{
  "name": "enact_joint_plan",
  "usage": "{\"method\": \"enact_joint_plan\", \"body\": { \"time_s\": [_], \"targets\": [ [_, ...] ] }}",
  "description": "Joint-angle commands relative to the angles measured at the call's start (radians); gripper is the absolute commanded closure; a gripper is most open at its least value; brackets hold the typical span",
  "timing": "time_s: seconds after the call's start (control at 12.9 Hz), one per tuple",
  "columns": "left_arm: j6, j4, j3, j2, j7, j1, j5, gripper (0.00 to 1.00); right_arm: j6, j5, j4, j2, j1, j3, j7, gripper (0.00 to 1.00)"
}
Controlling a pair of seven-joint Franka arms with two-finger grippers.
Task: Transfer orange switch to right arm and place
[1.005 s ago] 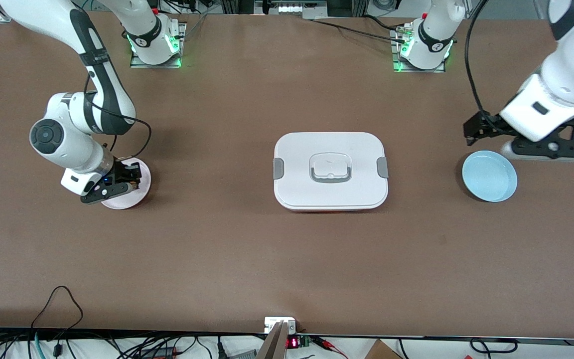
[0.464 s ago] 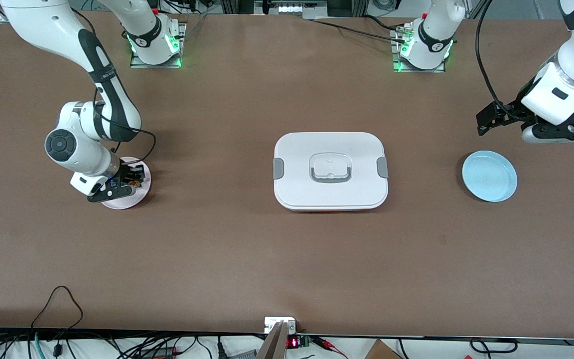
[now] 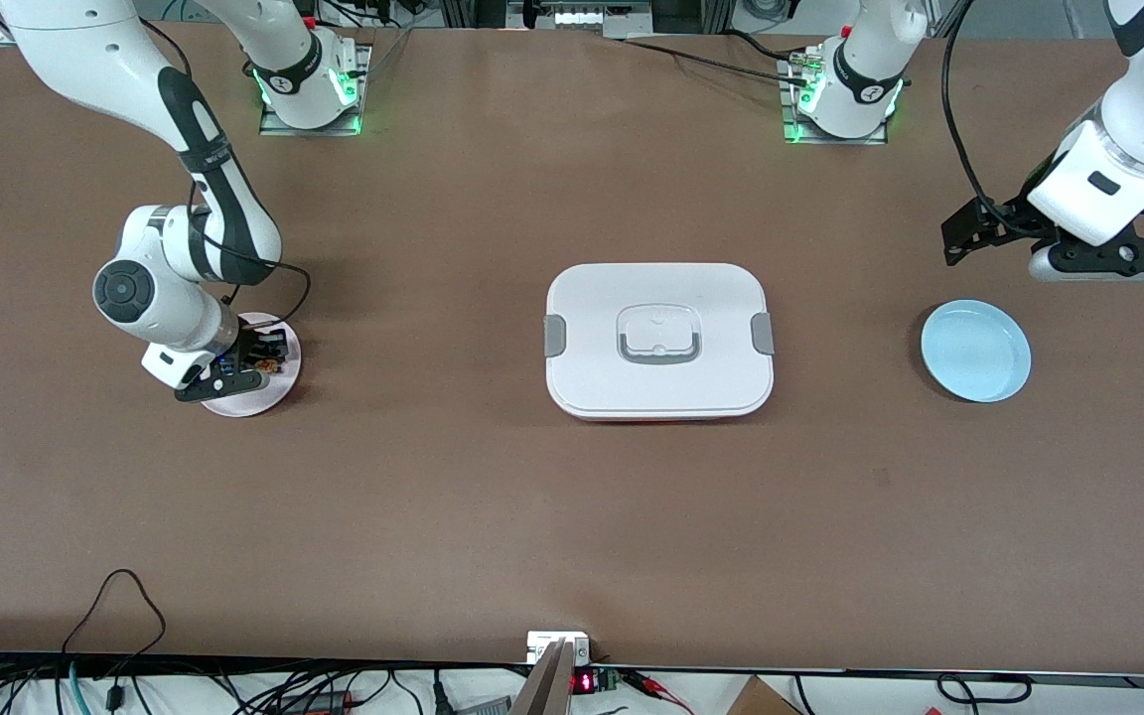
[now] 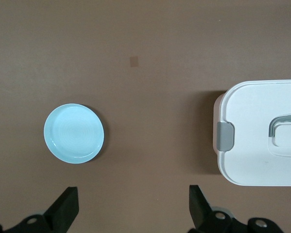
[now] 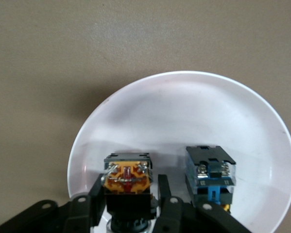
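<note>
Right wrist view: orange switch (image 5: 128, 182) sits on the white plate (image 5: 184, 107), terminal end up, orange-tan contacts showing. Right claw (image 5: 129, 206) straddles it, one finger (image 5: 97, 201) against each side of the black body; whether it is clamped or just let go, I cannot tell. A second switch (image 5: 211, 174) with blue parts stands just beside it on the same plate, apart from the fingers.

Front view: plate (image 3: 274, 389) lies toward the right arm's end of the desk (image 3: 433, 497), right claw (image 3: 252, 363) low over it. White lidded box (image 3: 658, 339) mid-desk, grey handle and clips. Blue plate (image 3: 975, 351) toward the left arm's end.

Left claw (image 3: 969, 236) hangs over bare desk near the blue plate, waiting. Left wrist view: fingers (image 4: 67, 208) wide apart, nothing between them.
</note>
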State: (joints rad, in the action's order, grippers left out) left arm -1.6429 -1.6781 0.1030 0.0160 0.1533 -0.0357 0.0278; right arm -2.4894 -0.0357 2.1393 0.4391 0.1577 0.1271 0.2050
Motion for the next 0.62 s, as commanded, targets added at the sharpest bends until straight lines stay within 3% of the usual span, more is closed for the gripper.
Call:
{"method": "enact_joint_plan", "body": {
  "time_s": [0.0,0.15,0.54],
  "targets": [
    [0.018,0.020,0.015,0.005,0.005,-0.004,0.004,0.00,-0.008,0.019,0.007,-0.023,-0.006,-0.004,-0.019,0.00],
    [0.023,0.021,0.014,0.005,0.005,0.003,0.003,0.00,0.015,0.014,-0.028,-0.072,-0.006,-0.003,-0.013,0.00],
    [0.028,0.029,0.014,-0.002,0.005,0.007,0.003,0.00,0.252,0.020,-0.194,-0.233,0.035,-0.003,-0.012,0.00]
  ]
}}
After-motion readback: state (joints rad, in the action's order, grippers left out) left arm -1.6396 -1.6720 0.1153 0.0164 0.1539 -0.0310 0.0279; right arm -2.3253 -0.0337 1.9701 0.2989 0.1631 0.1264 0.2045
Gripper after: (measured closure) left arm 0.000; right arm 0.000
